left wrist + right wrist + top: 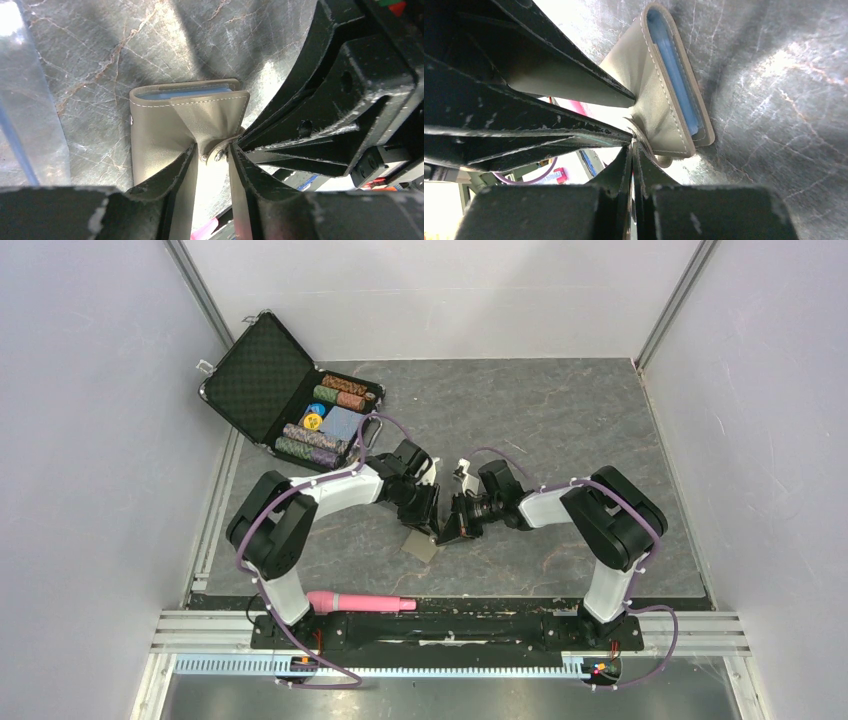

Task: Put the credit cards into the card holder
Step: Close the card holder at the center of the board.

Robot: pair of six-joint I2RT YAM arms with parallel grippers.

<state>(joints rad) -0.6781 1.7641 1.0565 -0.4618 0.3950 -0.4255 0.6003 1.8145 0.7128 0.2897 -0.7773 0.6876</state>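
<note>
Left wrist is showing the left gripper [212,149] part open around the card holder's flap, the body lying just ahead of its fingertips. The right gripper [631,142], closed, is pinching the tab [660,160]. Probably the holder is being fastened, so the next move is calling for the tab to be pressed flat.
</note>
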